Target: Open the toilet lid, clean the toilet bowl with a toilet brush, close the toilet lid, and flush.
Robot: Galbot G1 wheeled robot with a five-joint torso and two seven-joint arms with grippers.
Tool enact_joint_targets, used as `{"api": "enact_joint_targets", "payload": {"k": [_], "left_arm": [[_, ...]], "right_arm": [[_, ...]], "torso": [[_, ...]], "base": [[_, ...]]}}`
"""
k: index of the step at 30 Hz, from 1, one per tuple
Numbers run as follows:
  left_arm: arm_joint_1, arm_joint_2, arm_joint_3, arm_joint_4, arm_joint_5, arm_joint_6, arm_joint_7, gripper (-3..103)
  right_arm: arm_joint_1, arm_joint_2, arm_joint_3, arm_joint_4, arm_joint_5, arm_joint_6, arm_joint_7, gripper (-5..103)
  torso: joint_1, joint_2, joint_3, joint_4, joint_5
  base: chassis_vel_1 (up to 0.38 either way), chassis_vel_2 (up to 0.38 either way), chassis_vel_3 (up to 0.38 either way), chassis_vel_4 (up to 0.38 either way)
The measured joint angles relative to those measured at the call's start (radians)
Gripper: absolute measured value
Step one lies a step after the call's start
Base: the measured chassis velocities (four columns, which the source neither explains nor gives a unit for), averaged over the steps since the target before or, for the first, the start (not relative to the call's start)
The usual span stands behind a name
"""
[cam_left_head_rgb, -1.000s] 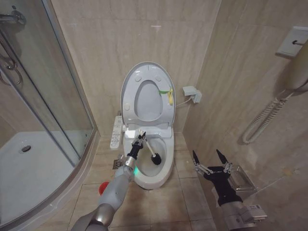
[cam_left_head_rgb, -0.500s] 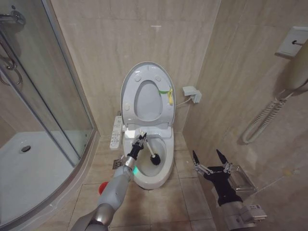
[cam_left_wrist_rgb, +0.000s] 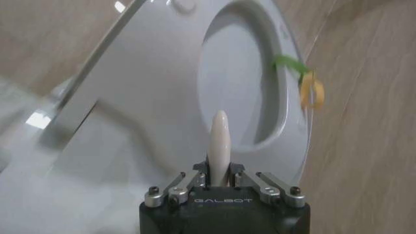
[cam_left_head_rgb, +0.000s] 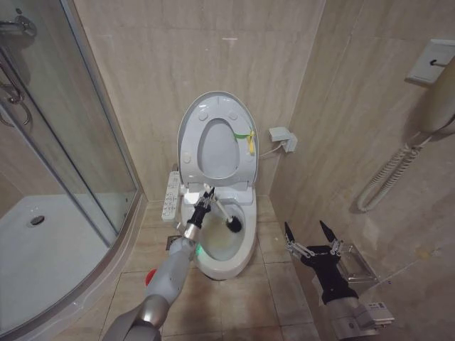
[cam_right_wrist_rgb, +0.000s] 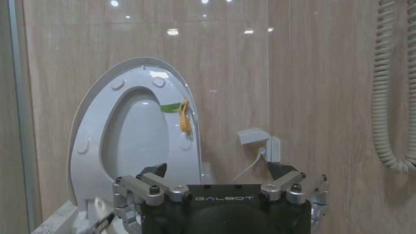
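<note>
Beige-tiled bathroom, toilet lid (cam_left_head_rgb: 213, 135) raised against wall. Left gripper (cam_left_head_rgb: 202, 207) pinched toilet brush (cam_left_head_rgb: 222, 215) handle; black head inside toilet bowl (cam_left_head_rgb: 226, 247). Right gripper (cam_left_head_rgb: 311, 240) spread wide, idle beside toilet. Risks judged: handle twisting in grip, splash over rim.

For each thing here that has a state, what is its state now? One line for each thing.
toilet lid: raised, upright against the wall
toilet seat: raised, against the lid
toilet bowl: uncovered, brush head inside
toilet brush: held by its handle, slanting down into the bowl
left claw: shut on the brush handle, over the bowl's back rim
right claw: open, holding nothing, beside the toilet
</note>
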Motion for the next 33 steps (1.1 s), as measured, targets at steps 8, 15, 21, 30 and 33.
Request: {"api": "enact_joint_targets", "payload": {"k": [8, 15, 21, 30, 33], "left_arm": [[0.017, 0.0, 0.004, -0.03, -0.005, 0.0, 0.003, 20], [-0.013, 0.0, 0.01, -0.032, -0.091, 0.015, 0.009, 20], [0.01, 0.0, -0.007, 0.014, -0.021, 0.007, 0.009, 20], [-0.027, -0.001, -0.003, -0.047, -0.018, 0.002, -0.006, 20], [-0.045, 0.0, -0.009, -0.04, -0.015, 0.002, -0.013, 20]], "right_arm": [[0.0, 0.0, 0.0, 0.0, 0.0, 0.0, 0.0, 100], [0.0, 0.0, 0.0, 0.0, 0.0, 0.0, 0.0, 100], [0.0, 0.0, 0.0, 0.0, 0.0, 0.0, 0.0, 100], [0.0, 0.0, 0.0, 0.0, 0.0, 0.0, 0.0, 100], [0.0, 0.0, 0.0, 0.0, 0.0, 0.0, 0.0, 100]], "torso": [[0.0, 0.0, 0.0, -0.0006, 0.0], [0.0, 0.0, 0.0, -0.0002, 0.0001], [0.0, 0.0, 0.0, 0.0001, 0.0002], [0.0, 0.0, 0.0, -0.001, 0.0002], [0.0, 0.0, 0.0, -0.0007, 0.0]], "base": [[0.0, 0.0, 0.0, 0.0], [0.0, 0.0, 0.0, 0.0], [0.0, 0.0, 0.0, 0.0], [0.0, 0.0, 0.0, 0.0], [0.0, 0.0, 0.0, 0.0]]}}
